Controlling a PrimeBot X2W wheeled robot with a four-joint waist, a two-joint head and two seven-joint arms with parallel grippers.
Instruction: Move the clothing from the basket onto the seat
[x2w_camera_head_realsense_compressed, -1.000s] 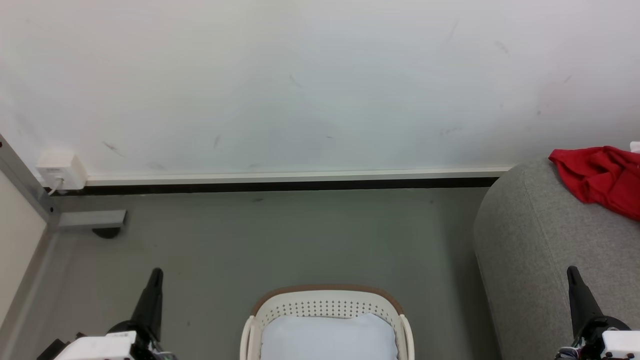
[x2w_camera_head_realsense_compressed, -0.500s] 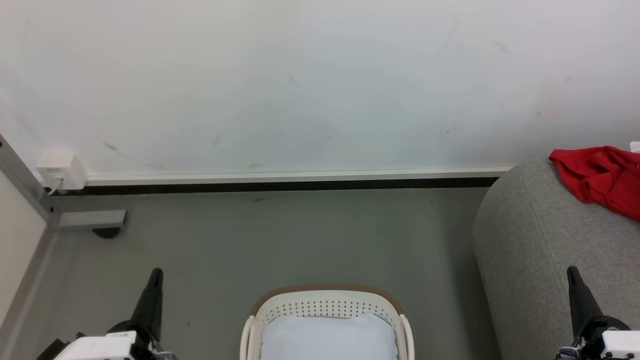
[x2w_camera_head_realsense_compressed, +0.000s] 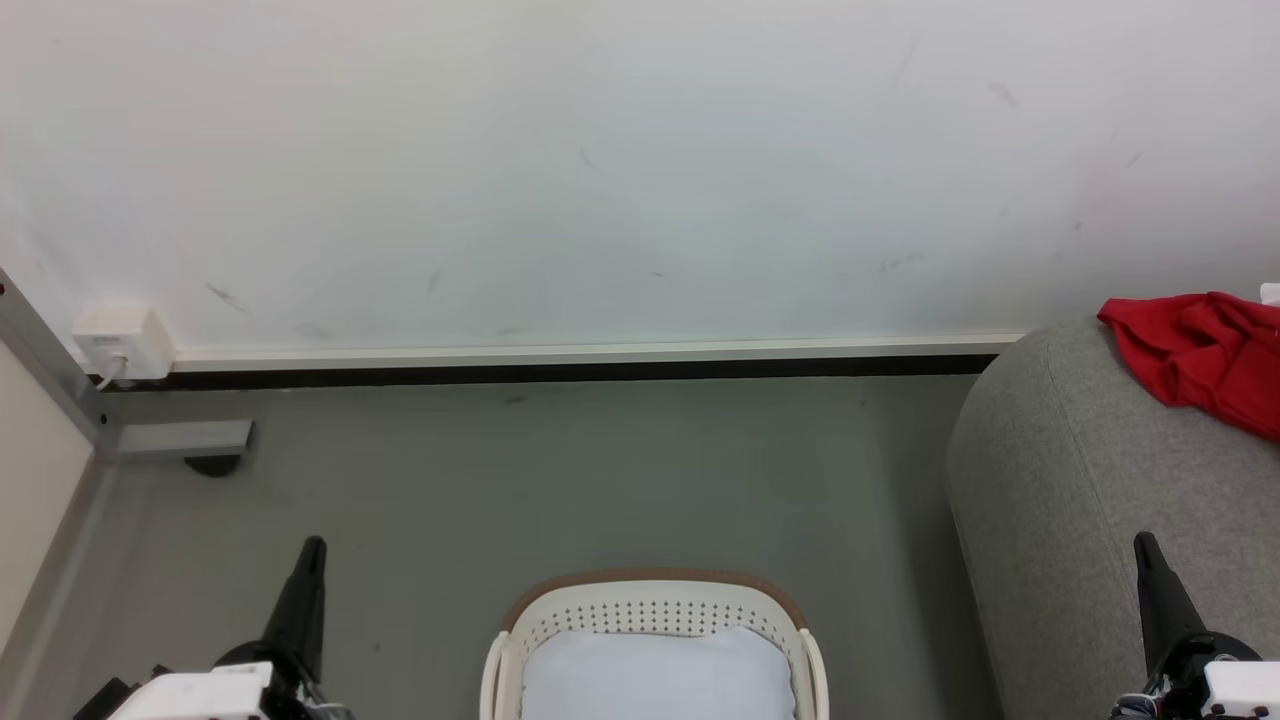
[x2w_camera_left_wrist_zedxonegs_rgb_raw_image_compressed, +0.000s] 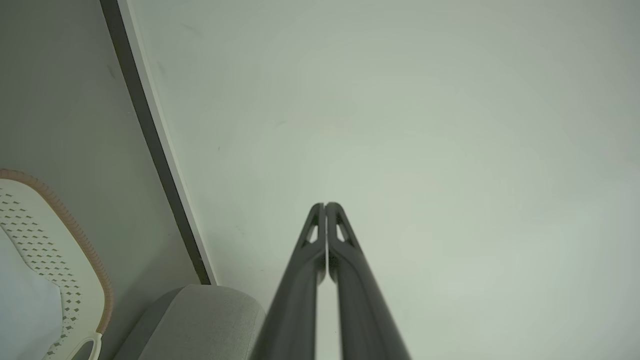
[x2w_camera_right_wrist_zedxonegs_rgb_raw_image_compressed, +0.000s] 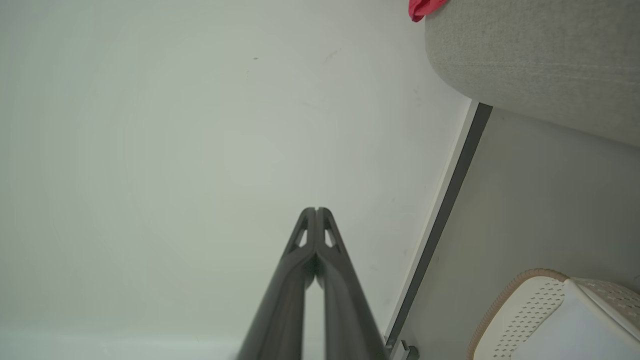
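A pale wall (x2w_camera_head_realsense_compressed: 640, 170) with faint scuff marks takes up the upper half of the head view. It meets a grey floor (x2w_camera_head_realsense_compressed: 560, 480) along a white and black skirting strip (x2w_camera_head_realsense_compressed: 600, 362). At the right stands the grey fabric seat (x2w_camera_head_realsense_compressed: 1080, 480), its rounded end turned toward the middle of the floor and its far side close to the wall. At the bottom centre the cream basket (x2w_camera_head_realsense_compressed: 650, 610) sits on the floor well apart from the seat. Its brown rim and perforated far wall show, and a plain pale cloth (x2w_camera_head_realsense_compressed: 655, 675) lies inside it. The red clothing (x2w_camera_head_realsense_compressed: 1200, 355) lies crumpled on top of the seat near the wall, running off the right edge of the view; no lettering can be made out on it. The left gripper (x2w_camera_head_realsense_compressed: 313, 545) stands at the lower left over bare floor, to the left of the basket, pointing up the view. In the left wrist view its two dark fingers (x2w_camera_left_wrist_zedxonegs_rgb_raw_image_compressed: 305, 280) press together at the tips with nothing between them. The right gripper (x2w_camera_head_realsense_compressed: 1143, 540) stands at the lower right in front of the seat's side. In the right wrist view its fingers (x2w_camera_right_wrist_zedxonegs_rgb_raw_image_compressed: 285, 295) are likewise closed on nothing. A small white box (x2w_camera_head_realsense_compressed: 120, 340) with a cable is fixed low on the wall at the far left.
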